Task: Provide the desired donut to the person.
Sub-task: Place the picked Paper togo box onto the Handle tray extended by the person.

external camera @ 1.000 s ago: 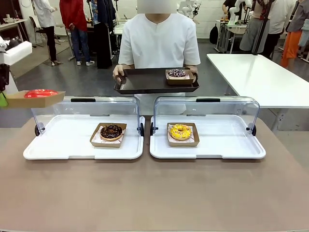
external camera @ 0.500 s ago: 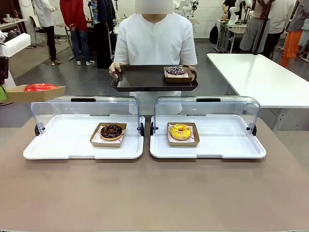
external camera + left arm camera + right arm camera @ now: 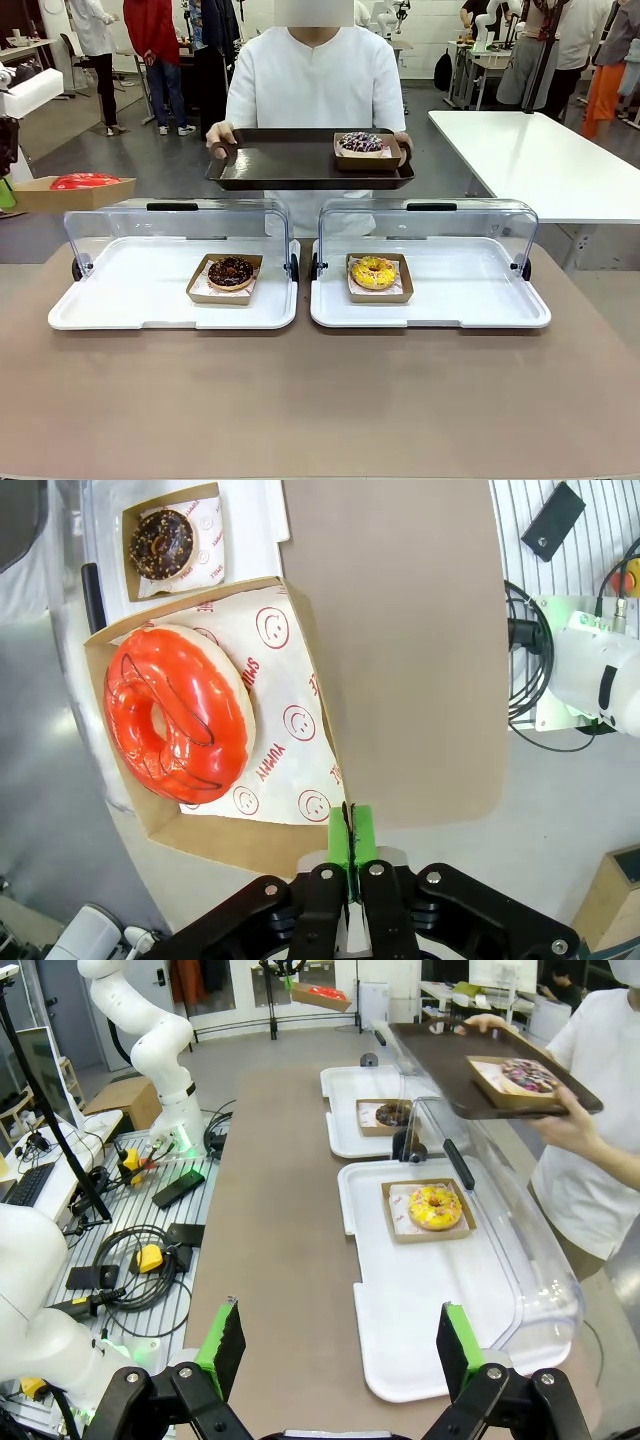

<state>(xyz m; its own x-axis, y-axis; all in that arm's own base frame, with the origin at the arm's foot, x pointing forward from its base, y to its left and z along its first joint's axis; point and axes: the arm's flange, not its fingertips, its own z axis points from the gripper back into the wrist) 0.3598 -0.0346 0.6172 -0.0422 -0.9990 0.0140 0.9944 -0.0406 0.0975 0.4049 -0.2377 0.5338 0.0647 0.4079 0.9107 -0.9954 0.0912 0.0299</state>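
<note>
Two white trays (image 3: pixel 100 312) (image 3: pixel 480 310) with clear lids (image 3: pixel 175 225) (image 3: pixel 428 225) raised at the back lie side by side on the brown table (image 3: pixel 320 400). A second white table (image 3: pixel 540 160) stands at the right. Cables (image 3: pixel 150 1250) lie on a metal plate beside the brown table.

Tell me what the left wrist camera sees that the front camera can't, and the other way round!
Left wrist camera alone: the left gripper pinching the box's edge, and smiley paper under the red donut. Front camera alone: the person holding a dark tray with a sprinkled donut, plus the yellow donut. Both: the red donut's box and the chocolate donut.
</note>
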